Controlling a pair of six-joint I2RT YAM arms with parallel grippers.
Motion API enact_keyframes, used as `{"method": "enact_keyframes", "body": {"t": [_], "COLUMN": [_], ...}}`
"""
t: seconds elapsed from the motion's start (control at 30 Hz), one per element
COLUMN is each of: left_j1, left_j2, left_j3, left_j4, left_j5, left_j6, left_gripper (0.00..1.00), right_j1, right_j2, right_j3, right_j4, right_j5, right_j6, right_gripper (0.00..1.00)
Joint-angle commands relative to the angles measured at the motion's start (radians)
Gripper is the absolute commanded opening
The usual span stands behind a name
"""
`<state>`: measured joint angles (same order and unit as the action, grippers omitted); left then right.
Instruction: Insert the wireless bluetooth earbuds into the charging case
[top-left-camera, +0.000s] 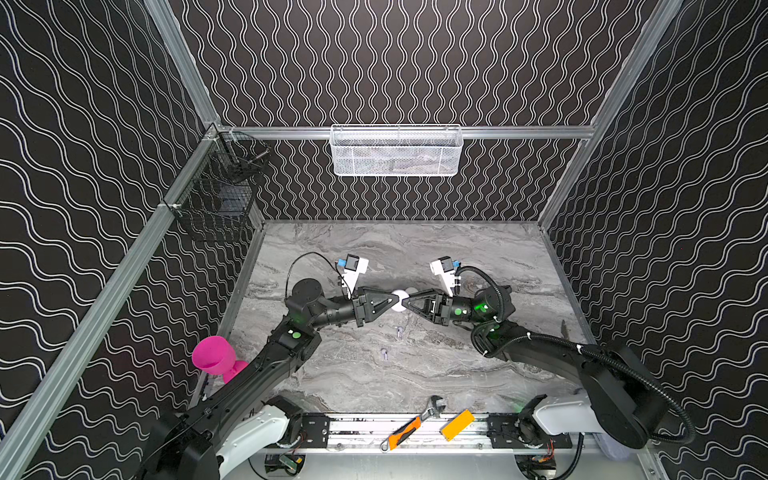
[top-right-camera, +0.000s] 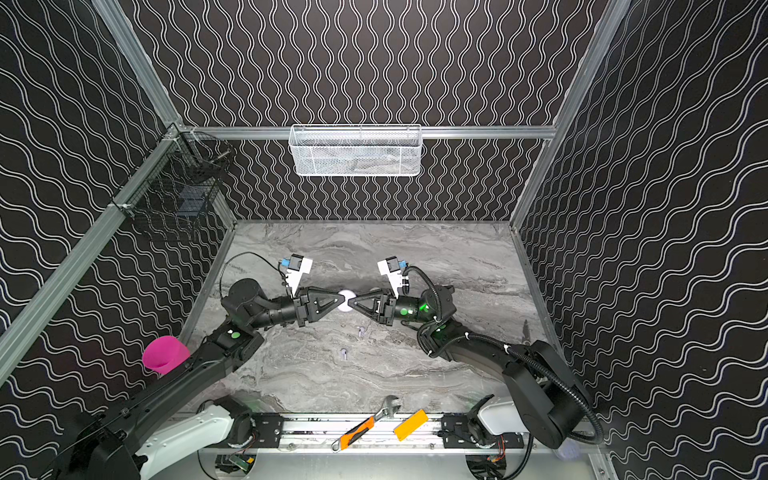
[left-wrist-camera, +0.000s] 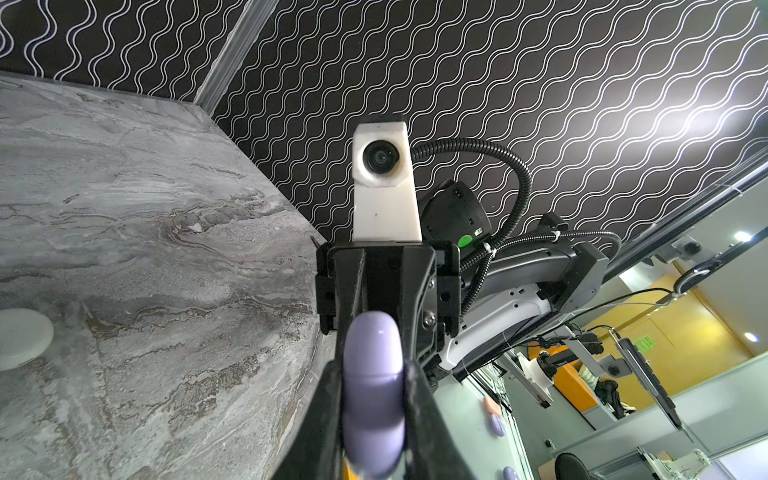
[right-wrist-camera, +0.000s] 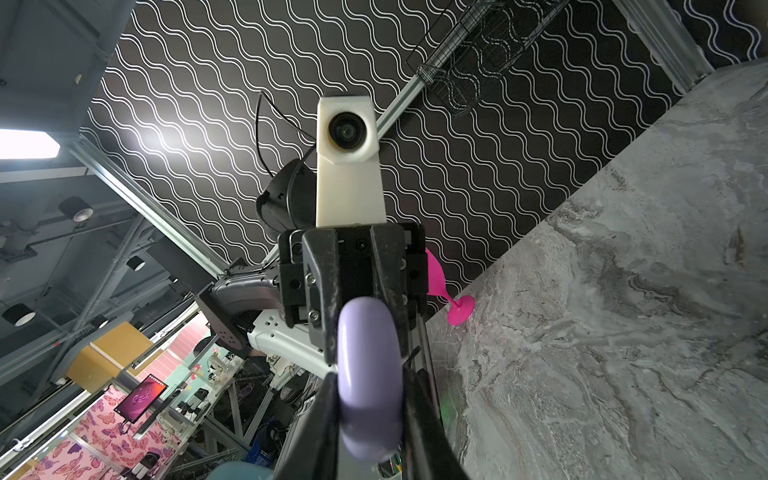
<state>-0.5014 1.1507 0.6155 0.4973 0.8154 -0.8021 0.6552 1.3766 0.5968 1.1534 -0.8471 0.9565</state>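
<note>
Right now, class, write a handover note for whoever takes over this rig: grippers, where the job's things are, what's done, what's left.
Left gripper: jaws shut on the lavender case.
Right gripper: jaws shut on the same case, opposite side.
Two lavender earbuds lie loose on the table; a white case sits nearby.
Done: case gripped, looks closed. Left: open it, seat the earbuds.

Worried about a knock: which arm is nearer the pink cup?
Left. The left arm runs close beside the pink cup, hiding part of its base; the right arm lies across the table, on the far side.
</note>
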Motion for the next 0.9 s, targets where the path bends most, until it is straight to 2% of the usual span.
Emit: {"method": "enact_keyframes", "body": {"t": [0.0, 0.1, 0.2, 0.37, 0.57, 0.87], "left_j1": [0.0, -0.001, -0.001, 0.0, -0.001, -0.001], "left_j2": [0.0, -0.001, -0.005, -0.027, -0.055, -0.039], "left_j3": [-0.002, 0.002, 0.02, 0.059, 0.083, 0.112], "left_j4": [-0.004, -0.015, -0.059, -0.175, -0.288, -0.389], "left_j5": [-0.023, -0.017, -0.009, 0.021, 0.049, 0.155], "left_j6": [0.02, 0.025, 0.049, 0.119, 0.192, 0.266], "left_gripper": [0.17, 0.23, 0.36, 0.49, 0.5, 0.49], "right_j1": [0.004, 0.004, 0.004, 0.0, -0.022, -0.042], "right_j2": [-0.001, -0.004, -0.011, -0.048, -0.101, -0.106], "right_j3": [0.009, 0.011, 0.012, 0.024, 0.067, 0.122], "right_j4": [0.071, 0.065, 0.051, -0.076, -0.345, -0.572], "right_j5": [-0.02, -0.024, -0.033, -0.053, -0.13, -0.271], "right_j6": [0.014, 0.014, 0.013, -0.053, -0.197, -0.344], "right_gripper": [0.18, 0.14, 0.13, 0.12, 0.12, 0.12]}}
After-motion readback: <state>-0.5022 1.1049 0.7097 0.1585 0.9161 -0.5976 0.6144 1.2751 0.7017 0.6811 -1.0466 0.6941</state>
